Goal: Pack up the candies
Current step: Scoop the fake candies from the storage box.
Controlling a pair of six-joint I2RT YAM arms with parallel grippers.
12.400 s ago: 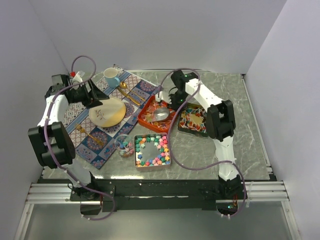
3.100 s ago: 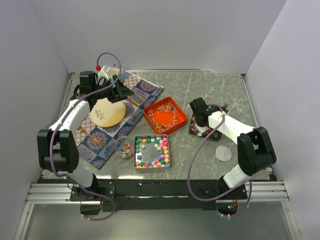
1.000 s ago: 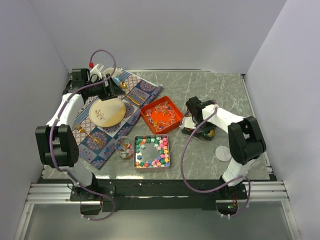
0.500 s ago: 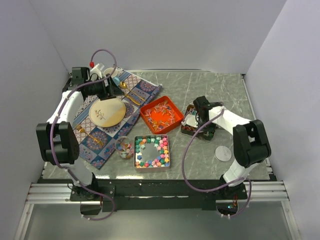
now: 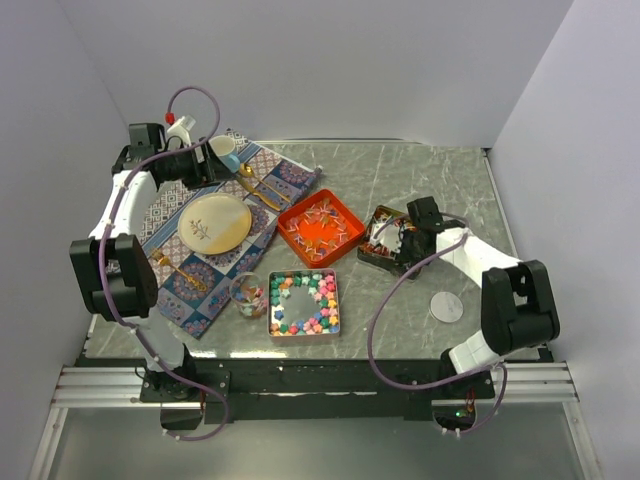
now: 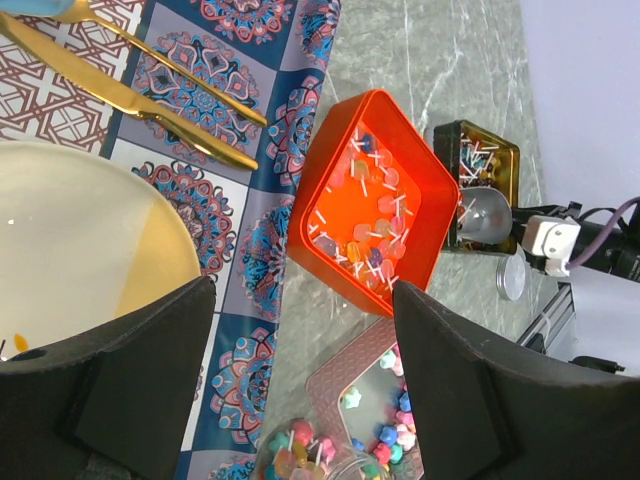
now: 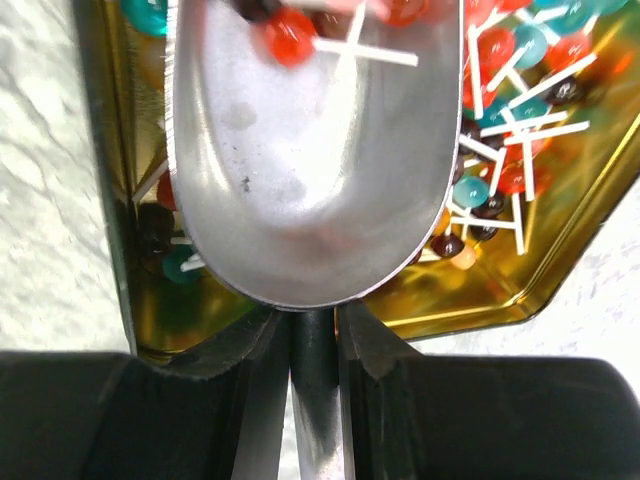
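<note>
Small candies on white sticks fill an orange tin [image 5: 320,228] [image 6: 370,215] and a dark gold tin [image 5: 372,252] [image 7: 560,270]. Pastel star candies [image 5: 318,290] lie in a pink tin [image 5: 303,332] and in a glass jar [image 5: 248,295]. My right gripper [image 5: 405,238] [image 7: 315,345] is shut on the handle of a silver scoop [image 7: 310,160], whose bowl sits low in the gold tin with a red candy [image 7: 290,42] at its far end. My left gripper [image 5: 203,166] [image 6: 300,400] hangs open and empty above the placemat, far from the tins.
A patterned placemat [image 5: 180,290] carries a cream plate [image 5: 214,222], gold cutlery [image 6: 130,95] and a blue-and-white mug [image 5: 225,150]. A round silver lid [image 5: 446,305] lies on the marble top right of the gold tin. White walls close in on three sides.
My right wrist has swung to the right while the scoop stays in the gold tin. My left arm has drawn back and left toward the mug.
</note>
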